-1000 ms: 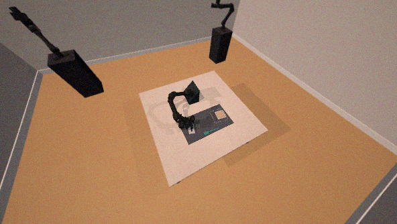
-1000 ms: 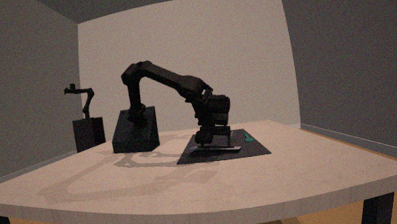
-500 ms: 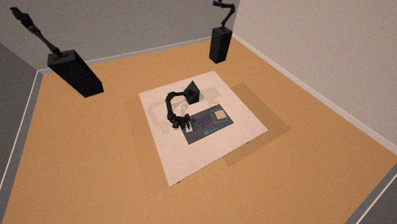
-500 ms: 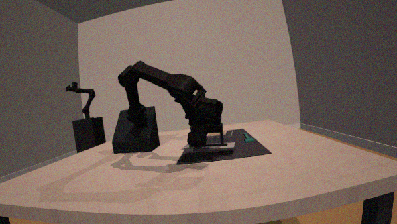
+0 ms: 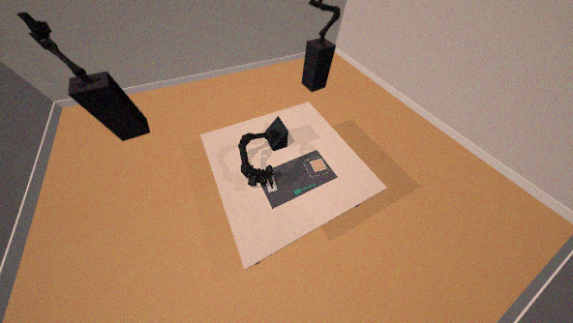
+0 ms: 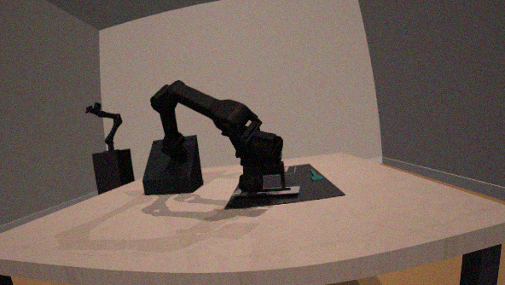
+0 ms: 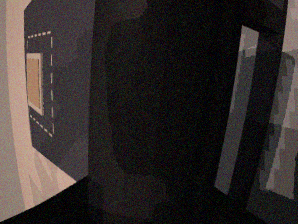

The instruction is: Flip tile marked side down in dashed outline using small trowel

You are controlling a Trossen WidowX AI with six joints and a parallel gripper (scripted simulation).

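My gripper (image 5: 271,184) (image 6: 269,187) points down over the left end of the dark mat (image 5: 329,177) (image 6: 324,191) (image 7: 67,55). It is shut on the trowel (image 5: 274,190) (image 6: 290,191), whose pale flat blade lies level and low over the mat. Whether the blade touches the mat cannot be told, and its handle is hidden. The tile (image 5: 317,165) (image 7: 34,82), tan with a pale border, lies flat inside the dashed outline (image 7: 52,80) at the mat's other end, away from the trowel. The gripper's dark body hides the middle of the wrist view.
A teal tool (image 5: 297,191) (image 6: 316,175) lies on the mat near its front edge, between gripper and tile. The arm's dark base block (image 6: 172,171) stands on the pale table (image 5: 252,232) (image 6: 384,222) behind. Two more arms on dark pedestals stand beyond the table.
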